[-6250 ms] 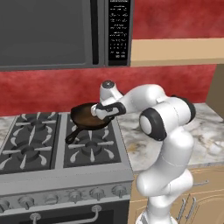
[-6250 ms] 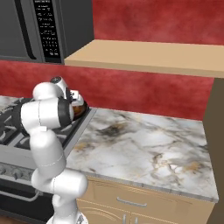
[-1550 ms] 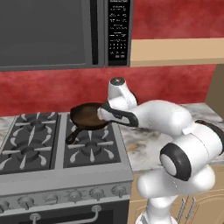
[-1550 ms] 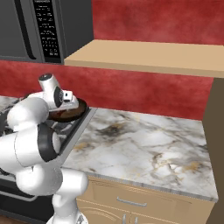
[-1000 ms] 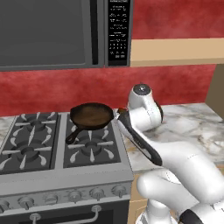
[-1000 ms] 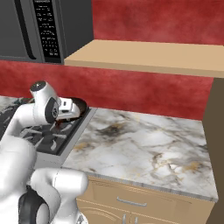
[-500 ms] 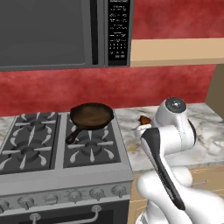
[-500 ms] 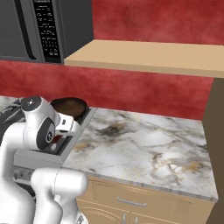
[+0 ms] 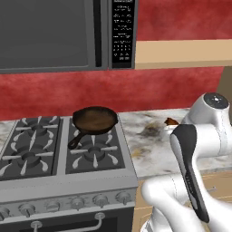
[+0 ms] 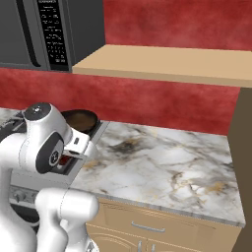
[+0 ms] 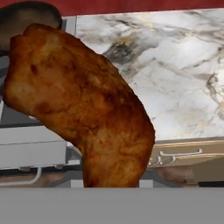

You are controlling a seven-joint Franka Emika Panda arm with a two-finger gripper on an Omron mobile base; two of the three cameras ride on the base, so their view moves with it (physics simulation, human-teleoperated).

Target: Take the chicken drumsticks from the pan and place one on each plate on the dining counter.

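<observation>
A glossy reddish-brown chicken drumstick (image 11: 87, 109) looms large in the hand view, and my gripper (image 10: 71, 155) is shut on it; its fingertips are hidden behind the meat. The same drumstick (image 9: 171, 121) peeks out beside my arm, above the marble worktop to the right of the stove. The dark round pan (image 9: 95, 120) sits on the stove's back right burner, handle toward the front left, well left of the gripper. It also appears as the pan (image 10: 81, 119) behind my arm and the pan (image 11: 26, 15) at the top left. The plates and the dining counter are out of view.
A gas stove (image 9: 54, 158) with knobs stands at the left under a black microwave (image 9: 54, 34). A veined marble worktop (image 10: 162, 162) stretches to the right, below a wooden shelf (image 10: 167, 64) and against a red wall. A tall wooden panel (image 10: 242, 142) bounds it at the far right.
My arm has swung away from the pan, to the right and back toward the base, carrying the drumstick over the marble worktop. The pan has stayed on its burner.
</observation>
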